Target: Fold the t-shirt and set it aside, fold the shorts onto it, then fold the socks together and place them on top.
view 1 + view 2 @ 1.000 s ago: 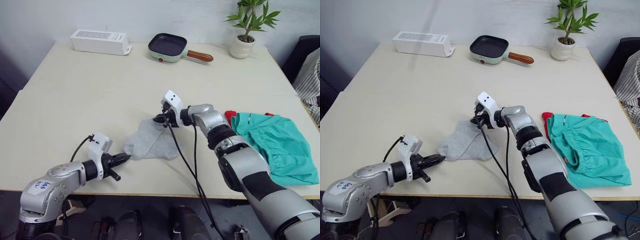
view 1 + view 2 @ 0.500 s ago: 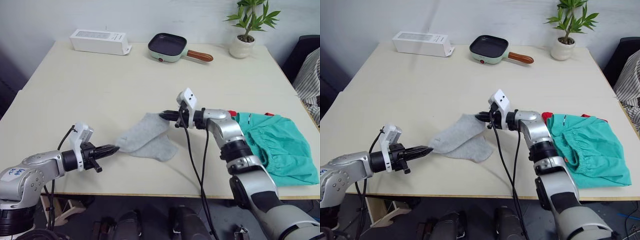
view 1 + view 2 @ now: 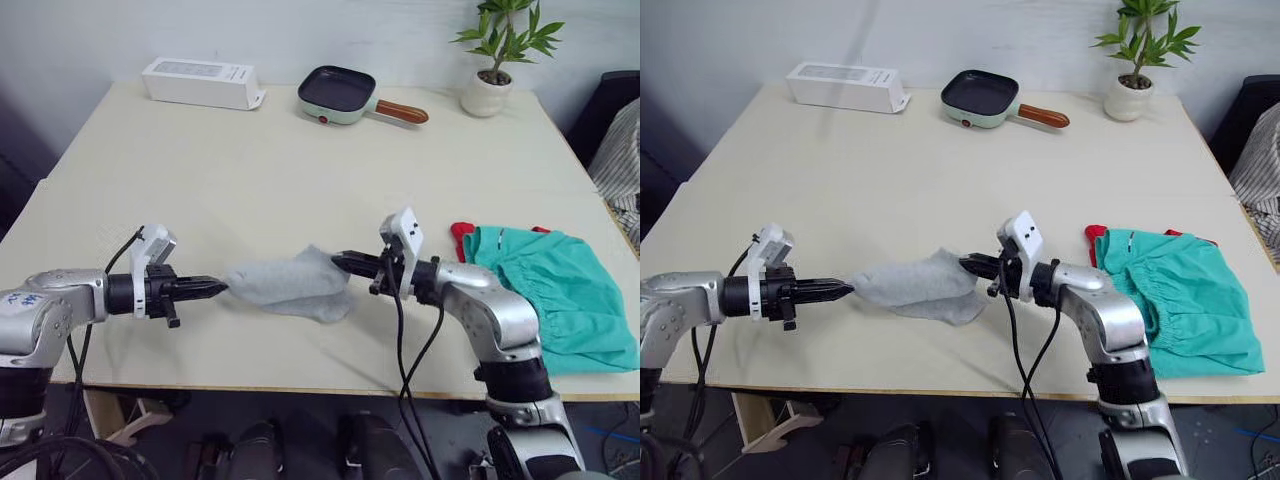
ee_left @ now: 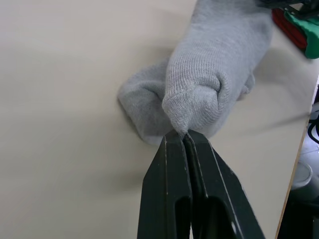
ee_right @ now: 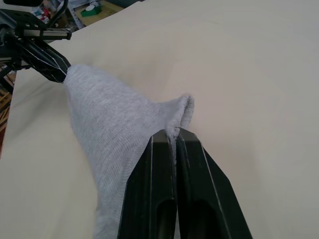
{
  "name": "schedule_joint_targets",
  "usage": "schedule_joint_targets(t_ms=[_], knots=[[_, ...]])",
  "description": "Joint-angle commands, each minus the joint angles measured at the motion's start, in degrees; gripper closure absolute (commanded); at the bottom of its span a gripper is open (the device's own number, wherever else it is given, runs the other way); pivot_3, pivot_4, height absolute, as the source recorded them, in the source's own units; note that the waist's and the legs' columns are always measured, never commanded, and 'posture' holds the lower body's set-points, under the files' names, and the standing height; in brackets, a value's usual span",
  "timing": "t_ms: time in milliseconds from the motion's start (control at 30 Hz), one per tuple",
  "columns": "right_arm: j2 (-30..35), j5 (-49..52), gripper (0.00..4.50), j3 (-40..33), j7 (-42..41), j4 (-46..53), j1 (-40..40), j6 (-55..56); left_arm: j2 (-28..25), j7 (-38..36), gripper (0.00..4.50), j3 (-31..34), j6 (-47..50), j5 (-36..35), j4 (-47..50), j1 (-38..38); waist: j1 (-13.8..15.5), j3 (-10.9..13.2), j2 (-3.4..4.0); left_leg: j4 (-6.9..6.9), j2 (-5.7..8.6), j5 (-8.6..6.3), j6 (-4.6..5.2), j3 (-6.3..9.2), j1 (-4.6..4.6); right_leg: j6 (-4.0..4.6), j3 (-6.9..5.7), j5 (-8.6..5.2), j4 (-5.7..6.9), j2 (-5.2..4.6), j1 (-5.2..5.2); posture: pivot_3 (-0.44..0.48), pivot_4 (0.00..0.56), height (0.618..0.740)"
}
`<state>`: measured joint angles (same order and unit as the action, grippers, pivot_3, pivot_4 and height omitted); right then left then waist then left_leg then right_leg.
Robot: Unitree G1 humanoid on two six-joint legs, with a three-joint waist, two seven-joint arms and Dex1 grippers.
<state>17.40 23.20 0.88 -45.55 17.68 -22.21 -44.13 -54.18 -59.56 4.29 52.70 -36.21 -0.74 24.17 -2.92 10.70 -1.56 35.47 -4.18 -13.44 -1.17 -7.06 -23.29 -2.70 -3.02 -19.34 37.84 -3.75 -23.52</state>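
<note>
a: socks point(image 3: 285, 284), grey knit, pair. soft, light, limp; they sag in the middle between two holds, low over the front of the table point(image 3: 200, 190)

b: holds?

a: left gripper point(image 3: 218, 288) pinched tight on the toe end, right gripper point(image 3: 340, 262) pinched tight on the cuff edge. no gap between the fingers in either wrist view

b: handling notes?

a: likely to stretch and droop, not slip. the thin knit bunches at the tips, so hold by the ends or the cuff hem, never mid-body. one sock hangs lower than the other, so the layers may part if either hold loosens

b: other stock?

a: shorts point(image 3: 555, 290), teal, gathered waistband, lying on the table's right side over the t-shirt point(image 3: 461, 234), of which a red edge peeks out

b: labels, writing?

a: none readable on the socks. white box point(image 3: 203, 83) at the far edge has print too small to read
</note>
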Motion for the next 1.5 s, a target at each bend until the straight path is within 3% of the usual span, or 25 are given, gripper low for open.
schedule_joint_targets(t_ms=[33, 200, 400, 800, 900, 1000, 1133, 1233, 1300, 1333, 1367, 1500], knots=[[-0.15, 1.41, 4.48, -0.49, 3.98, 7.58, 5.47, 0.3, -0.55, -4.84, 4.5, -3.86, -2.42, 3.15, -5.29, 4.75, 0.05, 0.0, 0.0, 0.0, 0.0, 0.0, 0.0, -0.01, 0.0, 0.0, 0.0, 0.0, -0.01, 0.01, -0.01, 0.0, 0.15, 0.74], [-0.01, -1.61, 4.48, 1.72, 7.87, 9.66, 12.94, 5.64, 1.0, -9.79, 4.5, -10.58, -5.26, 8.48, -13.84, 11.46, -0.12, 0.01, -0.02, 0.04, 0.01, 0.01, 0.03, -0.1, 0.0, -0.01, 0.06, 0.0, 0.0, 0.1, -0.03, 0.0, 0.15, 0.74], [-0.42, -4.25, 4.48, 4.01, 9.61, 6.09, 15.21, 12.78, 4.33, -11.14, 4.5, -12.93, -6.63, 12.53, -21.42, 17.03, -0.07, 0.06, -0.12, 0.11, 0.0, 0.02, 0.02, -0.08, -0.02, -0.02, 0.06, -0.01, 0.04, 0.22, -0.04, 0.0, 0.15, 0.74], [-1.64, -5.48, 4.48, 6.15, 11.1, 0.6, 14.27, 17.47, 4.55, -12.78, 4.5, -12.85, -2.81, 14.34, -22.28, 17.94, 0.0, 0.06, -0.15, 0.19, -0.02, 0.11, -0.14, -0.07, -0.02, -0.04, 0.07, -0.01, 0.12, 0.23, -0.03, 0.0, 0.15, 0.74], [-0.48, -3.89, 3.77, 4.32, 10.19, -0.43, 13.49, 16.28, 4.94, -12.61, 3.87, -11.51, -2.18, 13.36, -21.96, 17.45, -0.01, 0.06, -0.17, 0.2, -0.02, 0.11, -0.15, -0.07, -0.02, -0.04, 0.08, -0.01, 0.13, 0.23, -0.03, 0.0, 0.15, 0.74], [0.77, -4.12, 2.74, 3.97, 8.89, -0.59, 13.21, 18.22, 4.61, -12.82, 2.9, -10.84, -2.38, 13.12, -20.73, 16.2, 0.04, 0.06, -0.17, 0.23, -0.02, 0.12, -0.15, -0.07, -0.02, -0.04, 0.08, -0.01, 0.14, 0.22, -0.02, 0.0, 0.15, 0.74], [0.62, 4.54, 1.31, -0.65, 6.87, 2.8, 10.87, 15.09, 4.12, -15.47, 1.61, -2.58, -10.05, 9.12, -17.72, 12.33, -0.22, 0.06, -0.18, 0.23, -0.08, 0.13, -0.18, -0.09, -0.01, -0.04, 0.11, -0.01, 0.17, 0.24, -0.04, 0.0, 0.15, 0.74], [0.69, 7.54, 1.31, 0.21, 5.12, 4.38, 8.58, 13.77, 4.11, -18.18, 1.61, 2.49, -10.88, 4.05, -11.66, 9.42, -0.1, 0.07, -0.21, 0.25, -0.12, 0.14, -0.21, -0.06, -0.01, -0.04, 0.08, -0.01, 0.19, 0.25, -0.03, 0.0, 0.15, 0.74], [-0.07, 7.33, 2.12, 3.12, 4.86, 4.11, 6.7, 13.18, 6.28, -16.33, 2.33, 3.87, -11.67, 2.33, -5.97, 7.75, -0.05, 0.07, -0.21, 0.25, -0.13, 0.13, -0.19, -0.05, -0.01, -0.04, 0.08, -0.01, 0.18, 0.24, 0.0, 0.0, 0.15, 0.74], [-0.27, 5.58, 2.19, 5.25, 4.81, 3.16, 6.1, 14.08, 7.98, -14.71, 2.39, 3.4, -13.96, 3.13, -3.74, 6.98, 0.0, 0.06, -0.22, 0.25, -0.12, 0.13, -0.19, -0.04, 0.0, -0.04, 0.08, -0.01, 0.19, 0.23, 0.02, 0.0, 0.15, 0.74], [-0.32, 4.36, 2.61, 6.63, 4.76, 2.42, 5.72, 14.76, 9.1, -13.59, 2.79, 3.03, -15.41, 3.77, -2.37, 6.47, 0.12, 0.05, -0.21, 0.26, -0.12, 0.11, -0.15, -0.03, 0.01, -0.04, 0.08, -0.01, 0.17, 0.23, 0.05, 0.0, 0.15, 0.74], [-1.92, -4.64, 4.0, 14.63, 4.42, -5.56, 4.24, 23.51, 18.88, -5.28, 4.1, -0.79, -28.26, 10.95, -0.36, 2.78, 0.96, 0.05, -0.22, 0.43, -0.05, 0.04, -0.03, -0.06, 0.03, -0.1, 0.1, 0.02, 0.16, 0.21, 0.12, 0.0, 0.15, 0.74]])
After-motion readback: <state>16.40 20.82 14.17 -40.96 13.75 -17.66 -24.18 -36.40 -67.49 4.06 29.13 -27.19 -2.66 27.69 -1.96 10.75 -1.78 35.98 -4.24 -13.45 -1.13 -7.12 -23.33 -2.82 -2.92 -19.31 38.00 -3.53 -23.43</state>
